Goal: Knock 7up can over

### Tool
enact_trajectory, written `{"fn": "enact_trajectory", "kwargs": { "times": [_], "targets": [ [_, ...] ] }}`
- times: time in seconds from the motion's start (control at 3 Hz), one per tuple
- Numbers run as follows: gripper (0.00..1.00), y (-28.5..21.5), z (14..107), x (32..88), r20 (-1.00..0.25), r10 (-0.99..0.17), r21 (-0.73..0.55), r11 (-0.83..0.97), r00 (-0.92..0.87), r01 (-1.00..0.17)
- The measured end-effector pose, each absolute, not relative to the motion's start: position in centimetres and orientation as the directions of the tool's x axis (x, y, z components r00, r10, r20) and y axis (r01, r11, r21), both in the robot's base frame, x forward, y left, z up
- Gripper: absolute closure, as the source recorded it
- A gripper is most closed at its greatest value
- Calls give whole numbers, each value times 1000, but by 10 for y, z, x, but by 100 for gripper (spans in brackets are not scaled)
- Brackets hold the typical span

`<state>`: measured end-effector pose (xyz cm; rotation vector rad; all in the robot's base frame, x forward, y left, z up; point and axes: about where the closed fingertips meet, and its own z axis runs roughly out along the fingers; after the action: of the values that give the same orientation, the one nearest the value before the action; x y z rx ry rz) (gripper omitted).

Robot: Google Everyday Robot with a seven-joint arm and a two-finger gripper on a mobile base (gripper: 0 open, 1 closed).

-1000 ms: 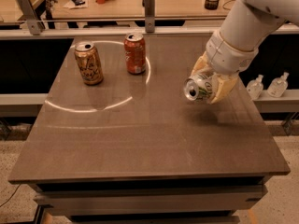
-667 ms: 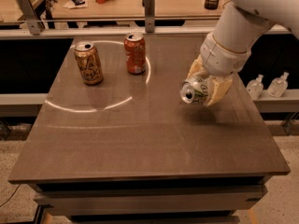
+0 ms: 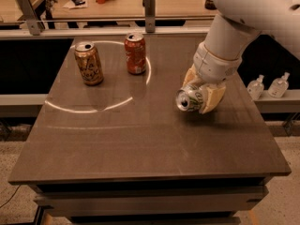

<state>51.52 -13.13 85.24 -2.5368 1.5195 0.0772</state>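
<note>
Two fingers clamp 7up can | can tipped between them | table right side

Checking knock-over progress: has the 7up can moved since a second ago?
Yes. The 7up can, tipped in the gripper, shifted slightly left and nearer the table's front edge, judged against the red can.

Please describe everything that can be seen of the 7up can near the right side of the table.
The 7up can is a whitish, silvery metal can with green lettering. It is tipped on its side, its silver top facing the camera and slightly left. The claw grips it between its tan fingers, over the right part of the table. Whether the can touches the tabletop cannot be told.
</note>
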Motion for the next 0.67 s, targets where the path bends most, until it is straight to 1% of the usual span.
{"fn": "enact_trajectory", "kwargs": {
  "times": [0.33,0.67],
  "targets": [
    [100,-130,844,513,-148,-868,-105,-463,474,-880],
    [83,-128,844,514,-147,-867,-111,-463,476,-879]
  ]
}}
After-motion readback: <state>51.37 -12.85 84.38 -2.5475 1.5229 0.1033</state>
